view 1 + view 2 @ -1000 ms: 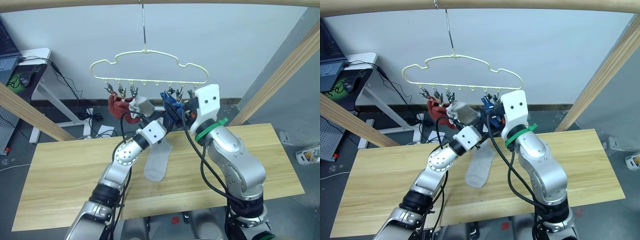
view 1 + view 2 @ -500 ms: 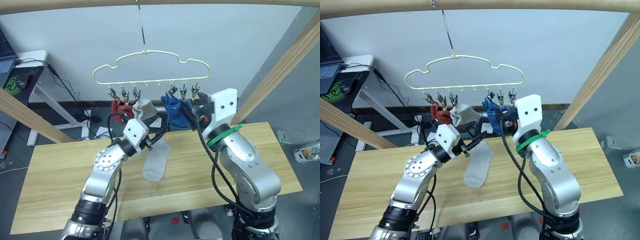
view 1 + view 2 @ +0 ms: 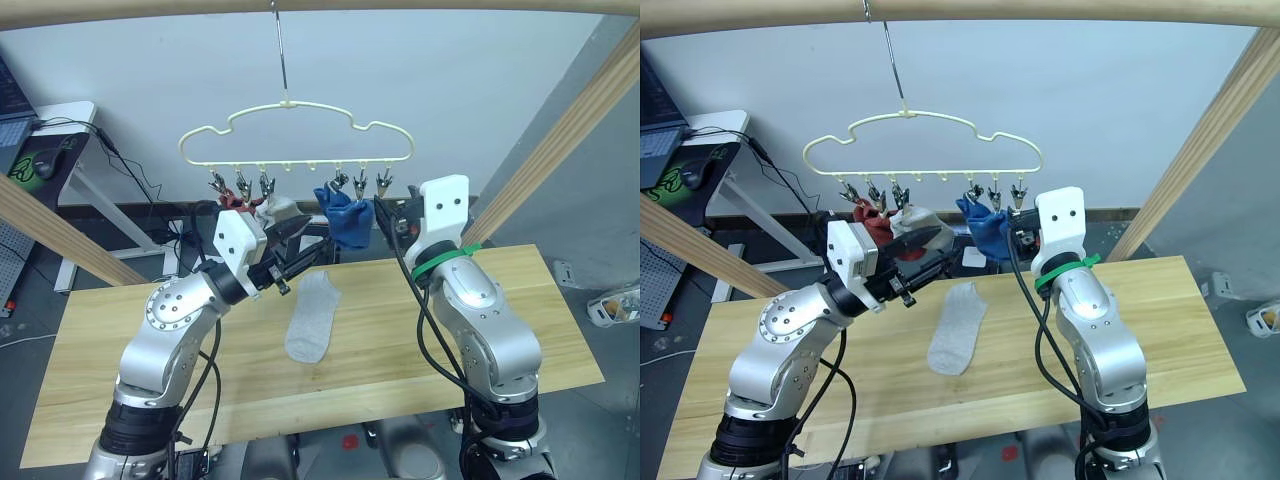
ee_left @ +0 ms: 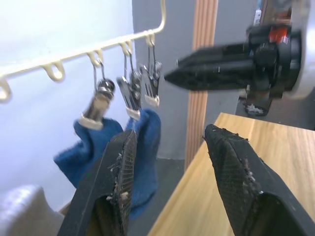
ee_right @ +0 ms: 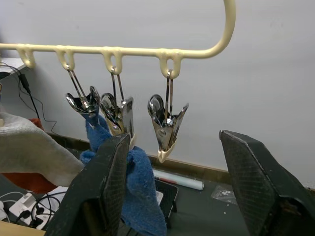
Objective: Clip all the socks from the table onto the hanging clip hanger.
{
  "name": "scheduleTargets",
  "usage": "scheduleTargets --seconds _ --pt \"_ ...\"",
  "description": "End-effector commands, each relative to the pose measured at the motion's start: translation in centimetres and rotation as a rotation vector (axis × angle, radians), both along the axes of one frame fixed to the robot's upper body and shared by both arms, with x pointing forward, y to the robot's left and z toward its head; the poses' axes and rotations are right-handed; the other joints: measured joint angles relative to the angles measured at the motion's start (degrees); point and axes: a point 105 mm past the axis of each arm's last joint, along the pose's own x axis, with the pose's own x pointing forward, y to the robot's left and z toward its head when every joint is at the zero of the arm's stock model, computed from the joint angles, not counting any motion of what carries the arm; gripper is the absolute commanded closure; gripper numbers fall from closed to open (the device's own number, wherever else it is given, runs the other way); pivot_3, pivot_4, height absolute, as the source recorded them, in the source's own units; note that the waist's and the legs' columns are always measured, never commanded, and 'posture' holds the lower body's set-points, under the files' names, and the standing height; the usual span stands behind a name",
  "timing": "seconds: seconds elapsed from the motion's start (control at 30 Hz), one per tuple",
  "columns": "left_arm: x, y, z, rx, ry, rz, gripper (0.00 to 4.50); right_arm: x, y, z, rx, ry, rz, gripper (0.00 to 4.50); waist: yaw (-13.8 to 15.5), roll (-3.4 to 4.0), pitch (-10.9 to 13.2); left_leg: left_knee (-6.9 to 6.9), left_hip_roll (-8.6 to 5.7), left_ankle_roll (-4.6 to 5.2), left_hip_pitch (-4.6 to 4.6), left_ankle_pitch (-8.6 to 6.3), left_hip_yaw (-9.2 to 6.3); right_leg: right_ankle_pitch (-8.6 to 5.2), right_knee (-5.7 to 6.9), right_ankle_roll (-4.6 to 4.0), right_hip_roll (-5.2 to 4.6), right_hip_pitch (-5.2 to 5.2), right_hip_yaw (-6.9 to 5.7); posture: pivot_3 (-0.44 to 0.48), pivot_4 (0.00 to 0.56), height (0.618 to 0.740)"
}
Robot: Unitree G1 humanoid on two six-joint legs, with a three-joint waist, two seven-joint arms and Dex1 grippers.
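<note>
Starting at our own fingertips, we find both grippers spread apart and carrying nothing: the left gripper (image 3: 296, 232) hangs just below the hanger's left-hand clips, and the right gripper (image 3: 385, 222) sits just under its right-hand clips, whose last empty clip (image 5: 167, 129) dangles between our right fingers. Above them, the clip hanger (image 3: 295, 135) carries rust red socks (image 3: 237, 205) at its left clips, a light grey sock (image 3: 280, 211) next to them, and blue socks (image 3: 345, 222) on the right; how many of each we cannot tell. Below lies the one sock left to hang, a grey sock (image 3: 312, 317), flat near the middle of the table (image 3: 90, 340), well below both grippers and between them. Its long axis runs from the far edge towards the near edge, slanting slightly to our left as it comes nearer, with the far end under the gap between the two grippers. We judge the left gripper a little nearer to it, so that arm would likely drop down for the pick.
</note>
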Motion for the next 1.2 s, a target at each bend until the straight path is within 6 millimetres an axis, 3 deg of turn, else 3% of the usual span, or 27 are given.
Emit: scheduleTargets --seconds 0.03,0.57,0.7,1.2 --pt "-0.2 0.0 1.2 0.003 -0.052 -0.002 2.08 0.3 0.0 1.3 0.022 -0.061 -0.020 1.47 0.0 0.00 0.0 0.00 0.00 0.00 0.00 0.00 0.00 0.00 0.00 0.00 0.00 0.00 0.01 -0.211 0.244 0.740" --pt "0.3 0.0 1.3 0.040 -0.075 0.014 2.08 2.6 0.2 1.5 0.015 -0.094 -0.079 1.47 0.2 -0.01 0.0 0.01 0.01 0.00 0.00 0.00 0.01 0.04 0.01 -0.07 0.03 -0.01 0.02 -0.196 0.241 0.740" --pt "0.4 0.0 1.2 0.044 -0.074 0.015 2.08 2.7 0.4 1.5 0.018 -0.095 -0.082 2.35 0.2 -0.01 0.0 0.01 0.02 0.00 0.00 0.00 0.01 0.05 0.02 -0.08 0.02 -0.01 0.02 -0.195 0.241 0.740" --pt "0.3 0.3 0.7 0.062 -0.062 0.029 2.08 2.9 1.5 2.2 0.070 -0.094 -0.046 2.35 0.3 -0.01 -0.1 0.02 0.03 -0.01 0.00 0.00 0.01 0.06 0.03 -0.10 0.02 -0.01 0.01 -0.184 0.231 0.740"
